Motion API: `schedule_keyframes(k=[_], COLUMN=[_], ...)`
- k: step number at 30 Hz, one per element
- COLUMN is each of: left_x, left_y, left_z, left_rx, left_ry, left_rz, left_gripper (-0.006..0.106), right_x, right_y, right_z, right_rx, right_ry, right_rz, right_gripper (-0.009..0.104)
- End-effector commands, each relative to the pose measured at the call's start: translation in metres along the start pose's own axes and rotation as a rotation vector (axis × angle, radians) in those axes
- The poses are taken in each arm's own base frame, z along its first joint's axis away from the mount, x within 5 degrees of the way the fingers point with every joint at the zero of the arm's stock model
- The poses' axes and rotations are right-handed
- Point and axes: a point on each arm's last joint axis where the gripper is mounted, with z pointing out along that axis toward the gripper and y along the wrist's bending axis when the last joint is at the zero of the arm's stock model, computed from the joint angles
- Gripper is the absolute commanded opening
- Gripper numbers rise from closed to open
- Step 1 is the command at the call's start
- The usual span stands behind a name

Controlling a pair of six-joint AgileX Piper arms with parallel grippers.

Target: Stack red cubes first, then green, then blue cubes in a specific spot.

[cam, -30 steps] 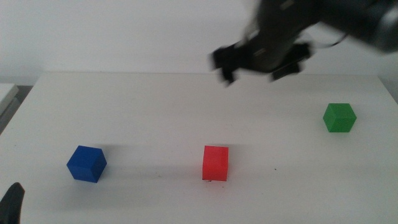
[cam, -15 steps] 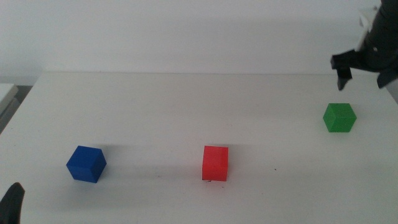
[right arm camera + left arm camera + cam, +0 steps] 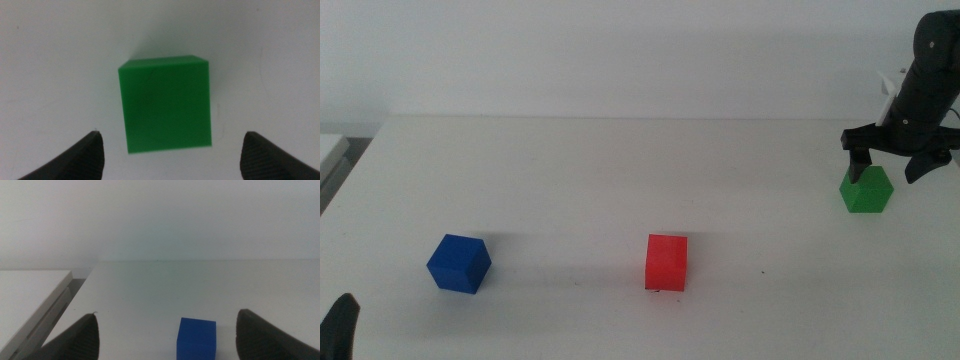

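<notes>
Right gripper (image 3: 886, 168) hangs over the green cube (image 3: 866, 189) at the table's far right, jaws spread wide, one to each side of the cube and not touching it. In the right wrist view the green cube (image 3: 165, 103) sits squarely between the two jaw tips, with white table showing on both sides; the cube lies straight below the claw, so the coming move looks like a plain descent and close. The cube is as wide as it is deep, no long axis to line up with; its faces run nearly square to the jaws, only a slight twist. Red cube (image 3: 667, 262) stands mid-table near the front edge, well apart from green, apparently on the spot, with faint dark marks at its base. Blue cube (image 3: 459, 263) sits at front left. Left gripper (image 3: 165, 335) waits high at the front-left corner, jaws wide, blue cube (image 3: 197, 338) between them but further out; only its tip shows in the middle view. The right arm is plainly nearer green, the left nearer blue. No brands, labels or writing readable on anything.
</notes>
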Motion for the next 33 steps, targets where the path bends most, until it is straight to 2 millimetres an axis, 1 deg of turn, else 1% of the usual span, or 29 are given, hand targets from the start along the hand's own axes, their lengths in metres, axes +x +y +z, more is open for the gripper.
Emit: schedule_keyframes(k=[1, 7, 8, 10, 11, 13, 15, 16, 17, 19, 22, 23, 24, 25, 26, 28, 30, 33], left_x=[-0.001, -0.001, -0.001, -0.001, -0.001, -0.001, -0.001, -0.001, -0.001, -0.001, -0.001, -0.001, -0.001, -0.001, -0.001, -0.001, -0.001, -0.001], left_y=[0.0, 0.0, 0.0, 0.0, 0.0, 0.0, 0.0, 0.0, 0.0, 0.0, 0.0, 0.0, 0.0, 0.0, 0.0, 0.0, 0.0, 0.0], left_z=[0.0, 0.0, 0.0, 0.0, 0.0, 0.0, 0.0, 0.0, 0.0, 0.0, 0.0, 0.0, 0.0, 0.0, 0.0, 0.0, 0.0, 0.0], left_rx=[0.0, 0.0, 0.0, 0.0, 0.0, 0.0, 0.0, 0.0, 0.0, 0.0, 0.0, 0.0, 0.0, 0.0, 0.0, 0.0, 0.0, 0.0], left_ry=[-0.017, -0.017, -0.017, -0.017, -0.017, -0.017, -0.017, -0.017, -0.017, -0.017, -0.017, -0.017, -0.017, -0.017, -0.017, -0.017, -0.017, -0.017], left_rz=[-0.003, -0.003, -0.007, -0.009, -0.009, -0.009, -0.009, -0.009, -0.009, -0.009, -0.009, -0.009, -0.009, -0.009, -0.009, -0.009, -0.009, -0.009], left_gripper=[0.094, 0.094, 0.094, 0.094, 0.094, 0.094, 0.094, 0.094, 0.094, 0.094, 0.094, 0.094, 0.094, 0.094, 0.094, 0.094, 0.094, 0.094], right_x=[-0.002, -0.009, -0.01, -0.012, -0.012, -0.012, -0.01, -0.009, -0.007, -0.001, 0.015, 0.022, 0.029, 0.036, 0.045, 0.066, 0.086, 0.112], right_y=[-0.002, 0.0, 0.0, 0.0, 0.0, 0.001, 0.002, 0.005, 0.01, 0.024, 0.061, 0.079, 0.098, 0.114, 0.135, 0.176, 0.211, 0.247], right_z=[0.004, 0.022, 0.026, 0.036, 0.041, 0.045, 0.043, 0.038, 0.029, 0.004, -0.049, -0.065, -0.078, -0.087, -0.094, -0.099, -0.098, -0.095], right_rx=[-0.002, -0.007, -0.007, -0.006, -0.006, -0.007, 0.005, 0.022, 0.039, 0.076, 0.127, 0.143, 0.148, 0.148, 0.129, 0.078, 0.021, -0.007], right_ry=[-0.017, -0.055, -0.057, -0.058, -0.053, -0.044, -0.032, -0.029, -0.027, -0.043, -0.11, -0.145, -0.19, -0.222, -0.243, -0.249, -0.225, -0.213], right_rz=[-0.005, -0.001, 0.01, 0.01, 0.009, 0.019, 0.064, 0.062, 0.062, 0.056, 0.045, 0.021, -0.001, -0.014, -0.027, -0.063, -0.073, -0.079], right_gripper=[0.093, 0.093, 0.092, 0.085, 0.078, 0.055, 0.023, 0.006, -0.002, -0.001, -0.001, -0.001, -0.001, -0.001, 0.0, 0.0, 0.0, 0.0])
